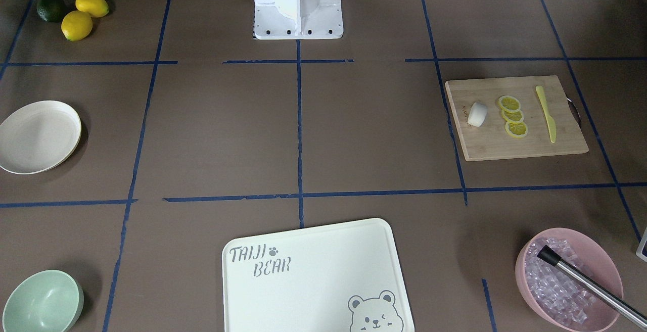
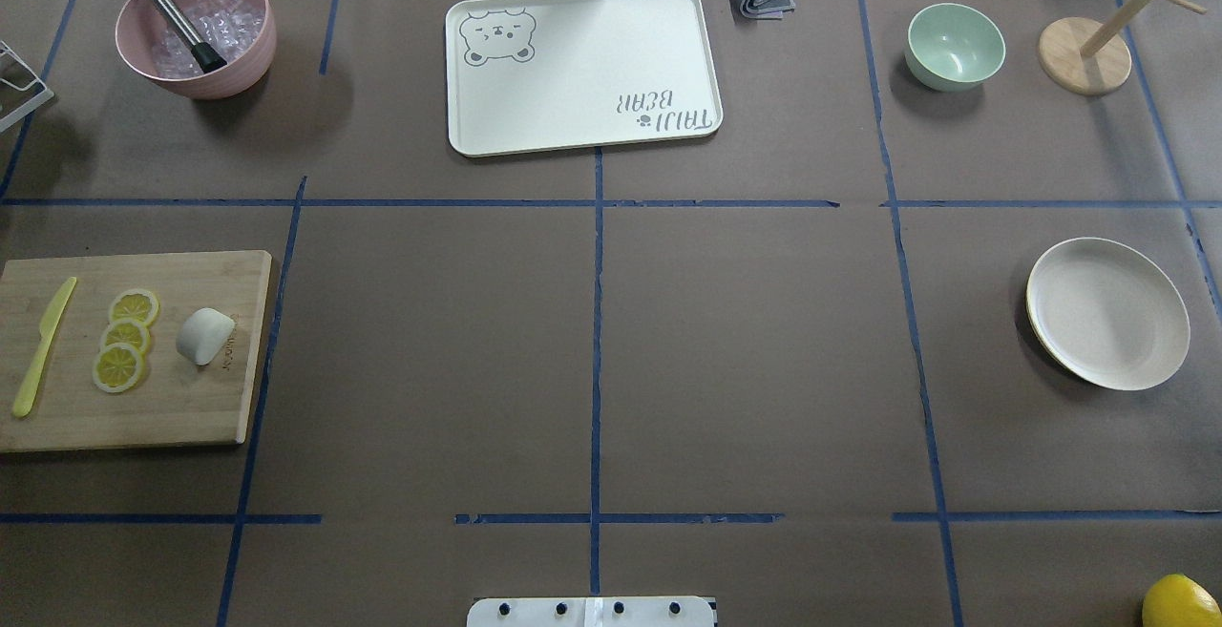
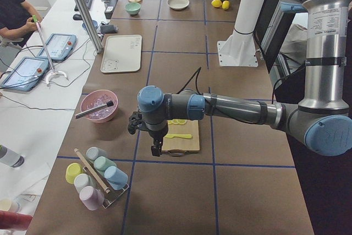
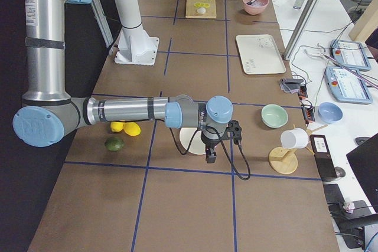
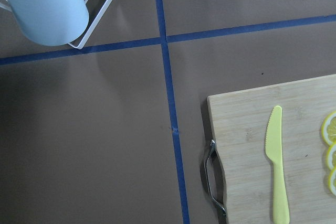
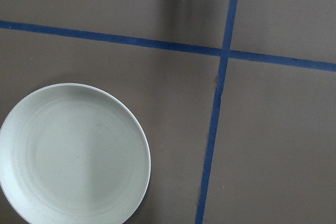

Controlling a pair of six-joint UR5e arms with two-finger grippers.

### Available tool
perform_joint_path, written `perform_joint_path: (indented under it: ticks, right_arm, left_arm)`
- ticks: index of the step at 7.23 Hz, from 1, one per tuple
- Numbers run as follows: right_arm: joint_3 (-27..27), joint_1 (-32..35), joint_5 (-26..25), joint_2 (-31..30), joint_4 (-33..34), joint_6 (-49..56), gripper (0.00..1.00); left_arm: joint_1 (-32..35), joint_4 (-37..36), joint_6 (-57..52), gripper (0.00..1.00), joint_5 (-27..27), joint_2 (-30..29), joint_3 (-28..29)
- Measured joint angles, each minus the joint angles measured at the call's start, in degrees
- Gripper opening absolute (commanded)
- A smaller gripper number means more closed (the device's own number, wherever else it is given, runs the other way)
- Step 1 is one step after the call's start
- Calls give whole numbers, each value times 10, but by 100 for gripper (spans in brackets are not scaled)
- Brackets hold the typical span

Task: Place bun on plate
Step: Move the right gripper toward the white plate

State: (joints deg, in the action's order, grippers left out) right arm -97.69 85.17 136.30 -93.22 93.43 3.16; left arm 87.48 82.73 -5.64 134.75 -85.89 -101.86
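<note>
1. The task is judged to be at its very start: the bun [image 2: 204,336] is not yet grasped. It lies on the cutting board [image 2: 191,407], just beside the 3 lemon slices [image 2: 125,336], at the robot's left side.
2. The plate [image 2: 1107,312] is seen at the robot's right side with nothing on it, well apart from the bun.
3. For the next move, the left gripper [image 3: 157,149] must probably be brought over the board, past the yellow knife [image 2: 43,345] and the slices. It must then be lowered on the bun with the jaws spread.
4. The left gripper is held above the table, pointed down, near the handle end of the board. Whether it is spread or pressed together cannot be told.
5. The right gripper [image 4: 210,156] is held pointed down near the plate. Its state cannot be told either.
</note>
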Motion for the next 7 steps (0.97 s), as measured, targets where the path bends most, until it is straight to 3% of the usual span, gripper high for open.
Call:
perform_joint_path:
  ticks: [3, 7]
  right_arm:
    - [0, -2, 1, -1, -1, 2, 100]
    - [0, -7, 11, 0, -17, 2, 100]
  left_arm:
    - [0, 8, -5, 100, 1, 17, -7]
    - [-52, 108, 31, 100, 27, 35, -18]
